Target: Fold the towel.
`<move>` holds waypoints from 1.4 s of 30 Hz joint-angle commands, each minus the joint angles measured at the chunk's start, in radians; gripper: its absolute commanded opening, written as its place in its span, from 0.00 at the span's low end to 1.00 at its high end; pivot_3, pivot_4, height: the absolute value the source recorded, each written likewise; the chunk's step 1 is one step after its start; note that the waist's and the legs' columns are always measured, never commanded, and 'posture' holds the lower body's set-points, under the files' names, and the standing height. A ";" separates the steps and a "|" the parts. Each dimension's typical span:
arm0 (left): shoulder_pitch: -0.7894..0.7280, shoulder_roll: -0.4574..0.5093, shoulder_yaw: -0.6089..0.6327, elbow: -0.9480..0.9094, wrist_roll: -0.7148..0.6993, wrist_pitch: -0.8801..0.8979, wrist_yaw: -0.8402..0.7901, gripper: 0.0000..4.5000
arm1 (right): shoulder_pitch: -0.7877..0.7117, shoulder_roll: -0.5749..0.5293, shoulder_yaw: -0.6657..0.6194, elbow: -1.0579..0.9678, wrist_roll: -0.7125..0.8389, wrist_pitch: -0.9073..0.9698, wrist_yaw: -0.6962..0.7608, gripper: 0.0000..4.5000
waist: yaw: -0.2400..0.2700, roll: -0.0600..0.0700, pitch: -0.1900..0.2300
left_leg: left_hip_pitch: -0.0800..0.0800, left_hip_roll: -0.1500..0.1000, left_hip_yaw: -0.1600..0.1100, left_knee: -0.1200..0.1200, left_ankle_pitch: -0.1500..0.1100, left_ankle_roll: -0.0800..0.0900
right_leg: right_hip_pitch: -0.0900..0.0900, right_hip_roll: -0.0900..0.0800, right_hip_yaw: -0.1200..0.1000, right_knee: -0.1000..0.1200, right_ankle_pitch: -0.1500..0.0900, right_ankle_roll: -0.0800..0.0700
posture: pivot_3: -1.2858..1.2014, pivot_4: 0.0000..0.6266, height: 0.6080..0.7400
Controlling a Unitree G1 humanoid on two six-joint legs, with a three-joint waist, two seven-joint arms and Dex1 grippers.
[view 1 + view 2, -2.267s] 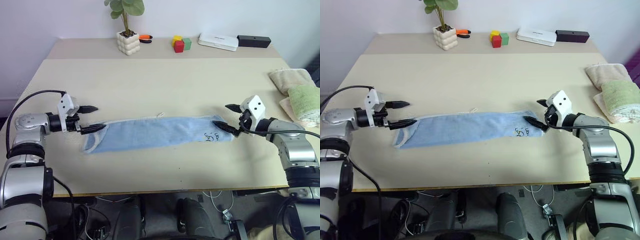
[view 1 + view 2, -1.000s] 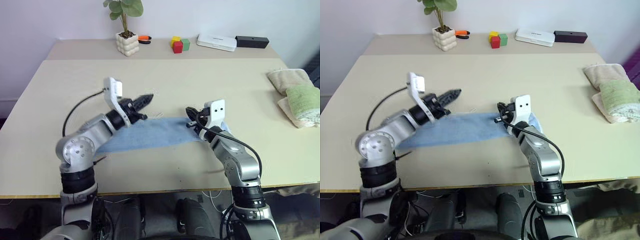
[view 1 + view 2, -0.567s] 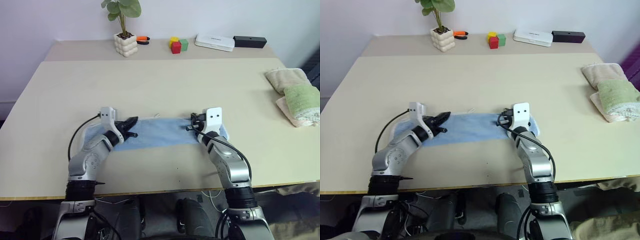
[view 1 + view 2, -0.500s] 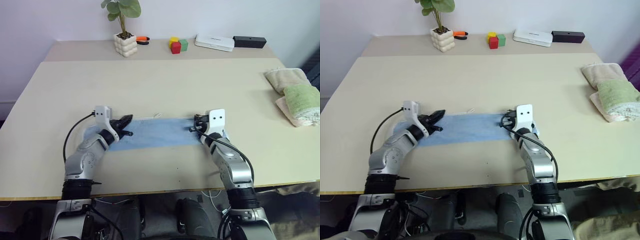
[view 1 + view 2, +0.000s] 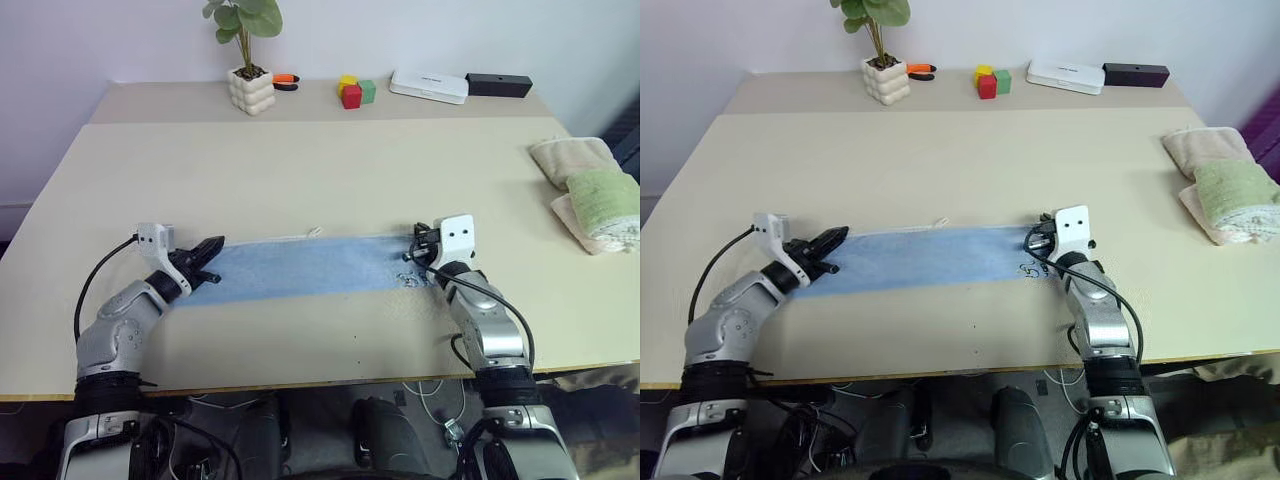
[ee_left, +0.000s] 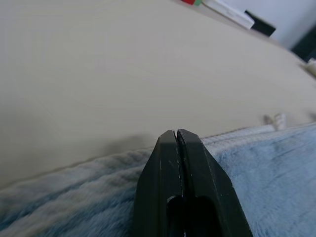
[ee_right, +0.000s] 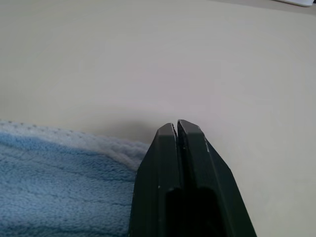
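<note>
The towel (image 5: 300, 268) lies stretched flat as a long blue strip across the near half of the table (image 5: 330, 170), a gripper at each end. The left gripper (image 5: 207, 252) sits at its left end, and the left wrist view shows the two black fingers (image 6: 168, 163) pressed together above the white-trimmed edge; no cloth is pinched between them. The right gripper (image 5: 415, 246) sits at the right end, fingers (image 7: 195, 163) likewise clenched tip to tip, by the towel's corner. From above, the small dark print (image 5: 1031, 268) is partly covered by that gripper. Further right lie folded towels (image 5: 592, 188); along the far edge stand a potted plant (image 5: 250, 60) and coloured blocks (image 5: 355, 90).
</note>
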 commanded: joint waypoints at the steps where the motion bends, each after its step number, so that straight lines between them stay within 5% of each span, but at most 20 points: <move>1: -0.006 0.042 0.040 -0.047 -0.034 0.028 -0.023 0.12 | -0.016 -0.010 -0.021 -0.058 0.045 0.008 0.044 0.30 | 0.000 0.000 0.000 | 0.000 0.000 0.000 0.000 0.000 0.000 | 0.000 0.000 0.000 0.000 0.000 0.000 | 0.52 0.24 0.96; 7: -0.063 0.087 0.014 -0.095 -0.039 -0.015 -0.159 0.76 | -0.069 0.026 -0.216 -0.190 0.322 0.244 -0.031 0.98 | 0.006 0.000 0.000 | -0.001 0.000 0.000 0.000 0.000 0.000 | 0.000 0.000 0.000 0.000 0.000 0.000 | 0.52 0.24 0.96; 9: -0.071 0.110 0.009 -0.107 -0.060 -0.059 -0.298 0.99 | -0.068 0.045 -0.306 -0.252 0.472 0.379 -0.095 1.00 | 0.005 0.000 0.000 | -0.001 0.000 0.000 0.000 0.000 0.000 | 0.000 0.000 0.000 0.000 0.000 0.000 | 0.52 0.24 0.96; 14: -0.108 0.169 -0.010 -0.028 -0.037 -0.123 -0.468 0.99 | 0.014 0.041 -0.427 -0.403 0.692 0.595 -0.208 1.00 | 0.004 0.000 0.000 | -0.001 0.000 0.000 -0.001 0.000 0.000 | 0.000 0.000 0.000 -0.001 0.000 0.000 | 0.52 0.24 0.96; 18: -0.135 0.243 -0.028 0.054 -0.037 -0.132 -0.638 0.99 | 0.147 0.040 -0.530 -0.552 1.022 0.728 -0.320 1.00 | 0.003 0.000 0.000 | -0.001 0.000 0.000 -0.002 -0.001 0.001 | -0.001 0.000 0.000 -0.001 0.000 0.000 | 0.52 0.24 0.96; 24: -0.170 0.295 -0.067 0.141 -0.055 -0.095 -0.852 0.99 | 0.373 0.031 -0.552 -0.682 1.252 0.719 -0.488 1.00 | 0.003 0.000 0.000 | -0.001 0.001 0.000 -0.002 -0.002 0.002 | -0.001 0.000 0.000 -0.002 0.000 -0.002 | 0.52 0.24 0.96; 36: -0.223 0.296 -0.094 0.205 -0.025 -0.098 -0.946 0.99 | 0.512 0.060 -0.390 -0.716 1.414 0.575 -0.625 1.00 | 0.007 0.000 0.000 | -0.001 0.001 -0.001 -0.002 -0.002 0.003 | -0.001 0.000 0.000 -0.003 -0.001 -0.003 | 0.52 0.24 0.96; 42: -0.193 0.295 -0.072 0.171 -0.031 -0.098 -0.936 0.99 | 0.510 0.041 -0.324 -0.668 1.371 0.543 -0.631 1.00 | 0.007 0.000 0.000 | -0.001 0.001 -0.001 -0.002 -0.002 0.003 | -0.001 0.000 0.000 -0.003 -0.001 -0.003 | 0.52 0.24 0.96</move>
